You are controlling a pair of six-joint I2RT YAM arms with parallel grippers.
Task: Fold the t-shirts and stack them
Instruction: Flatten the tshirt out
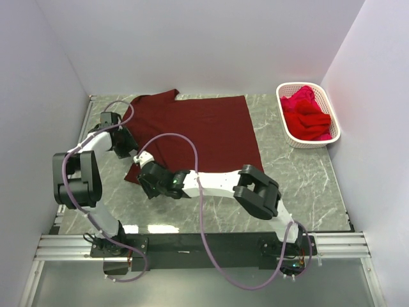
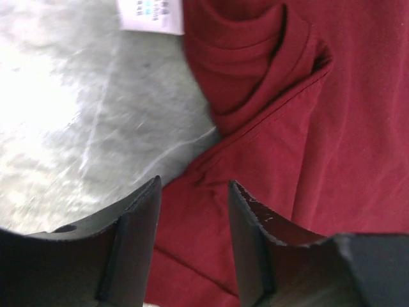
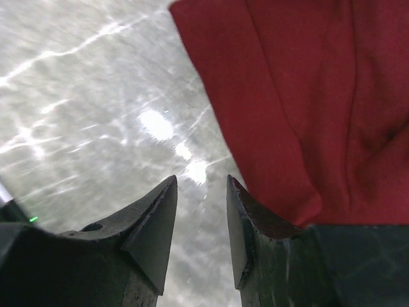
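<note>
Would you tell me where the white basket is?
Top view: the white basket sits at the far right corner of the table, holding bright red shirts, right of the maroon shirt.

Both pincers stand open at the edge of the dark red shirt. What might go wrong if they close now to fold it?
1. The right pincer has only bare table between its fingers. The maroon t-shirt lies beside it, so it may close on nothing.
2. Under the left pincer the cloth is bunched in overlapping layers. It may catch only some of them and fold unevenly.
</note>
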